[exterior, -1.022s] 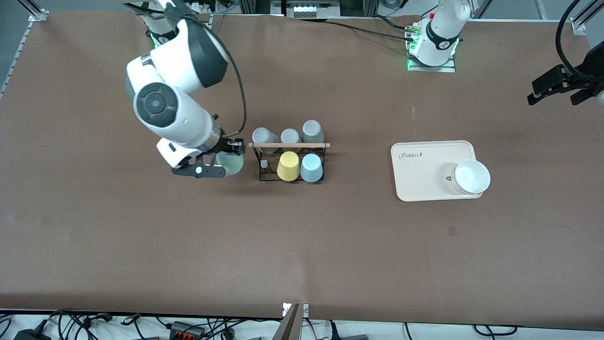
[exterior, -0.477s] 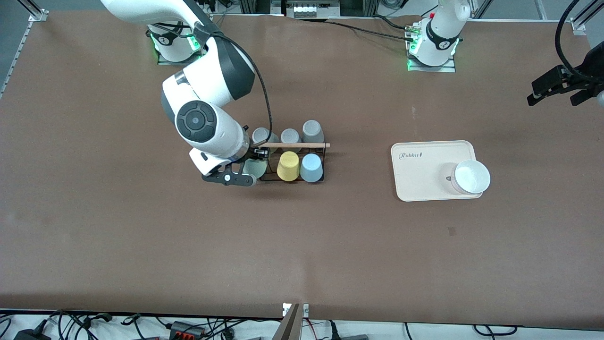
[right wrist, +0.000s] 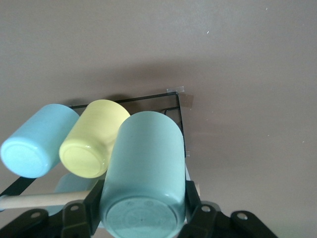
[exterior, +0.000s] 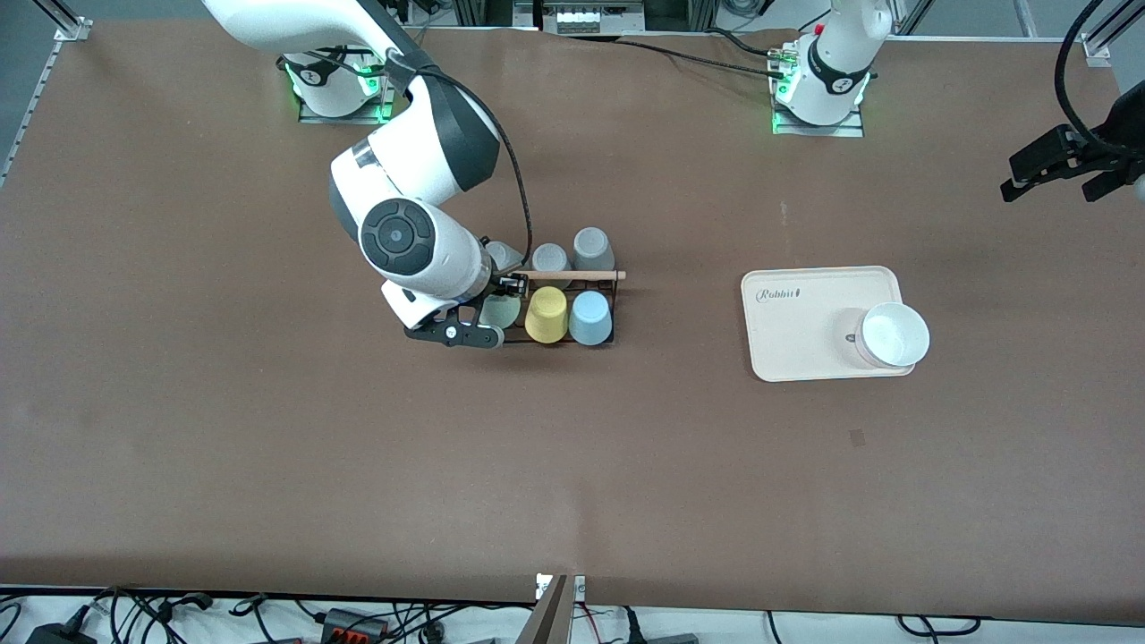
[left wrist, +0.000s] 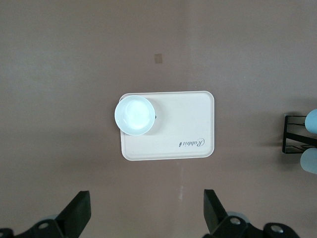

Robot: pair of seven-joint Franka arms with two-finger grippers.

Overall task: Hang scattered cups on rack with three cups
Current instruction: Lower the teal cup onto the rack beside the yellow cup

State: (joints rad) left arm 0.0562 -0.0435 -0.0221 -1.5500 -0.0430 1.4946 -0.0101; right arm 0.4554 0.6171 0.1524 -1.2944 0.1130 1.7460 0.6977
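Front view: the right gripper (exterior: 487, 315) clamps the mint green cup (exterior: 499, 310) over the black wire rack (exterior: 601, 341) (beside the yellow cup (exterior: 546, 314) and light blue cup (exterior: 590, 317)).

Left wrist view: the left gripper (left wrist: 147, 214) waits, spread apart, over the cream tray (left wrist: 183, 124).

Right wrist view: the mint green cup (right wrist: 144, 173) stays pinched.

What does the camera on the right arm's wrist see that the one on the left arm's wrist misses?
Only the right wrist view shows the right hand shut on the mint green cup, upside down over the rack, beside the yellow cup. Only the left wrist view shows the cream tray with the white cup, under the open left hand. Both show the light blue cup and brown table.
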